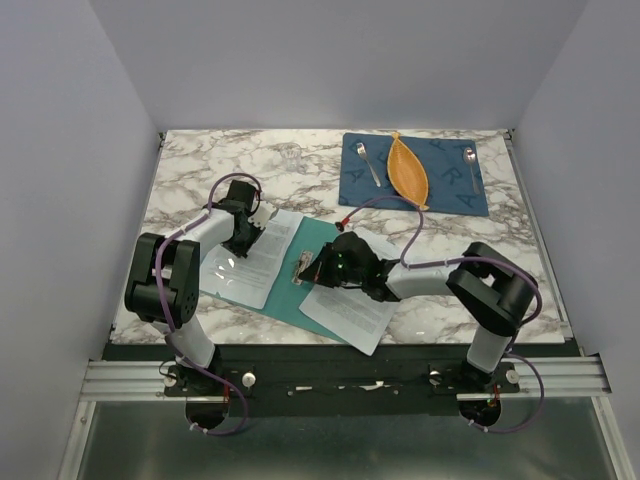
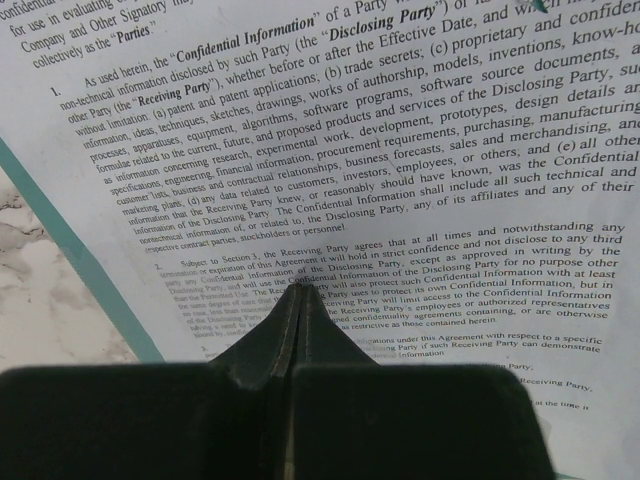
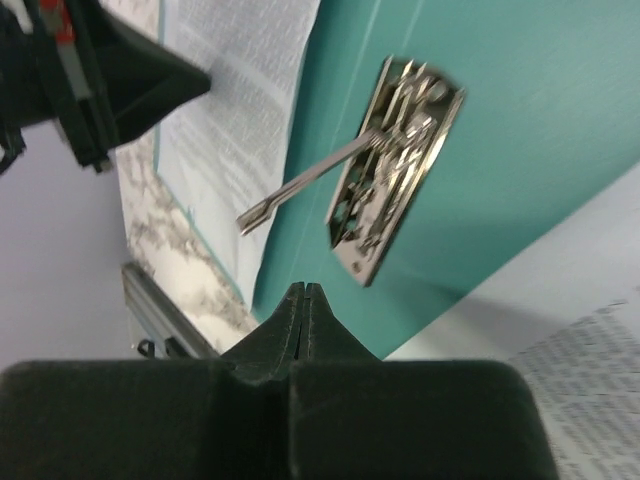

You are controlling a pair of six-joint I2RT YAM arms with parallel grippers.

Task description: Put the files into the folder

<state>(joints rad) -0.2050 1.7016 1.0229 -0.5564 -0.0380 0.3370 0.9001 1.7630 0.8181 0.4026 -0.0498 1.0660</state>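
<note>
The teal folder (image 1: 318, 240) lies open on the marble table, its metal clip (image 1: 300, 268) at the spine. One printed sheet (image 1: 258, 258) lies on the folder's left half. A second sheet (image 1: 350, 310) lies over its right edge. My left gripper (image 1: 250, 236) is shut and empty, its tip (image 2: 300, 290) down on the left sheet's text (image 2: 400, 150). My right gripper (image 1: 318, 270) is shut and empty, its tip (image 3: 305, 290) just above the teal folder (image 3: 500, 120) beside the clip (image 3: 395, 170), whose lever (image 3: 300, 185) stands raised. The left gripper (image 3: 120, 80) shows at the top left of the right wrist view.
A dark blue placemat (image 1: 412, 175) at the back right holds an orange leaf-shaped dish (image 1: 408, 172) and a fork and a spoon. Marble table (image 1: 220, 165) surrounds the folder. The table's front rail (image 3: 160, 320) runs by the arm bases, well away from the right gripper.
</note>
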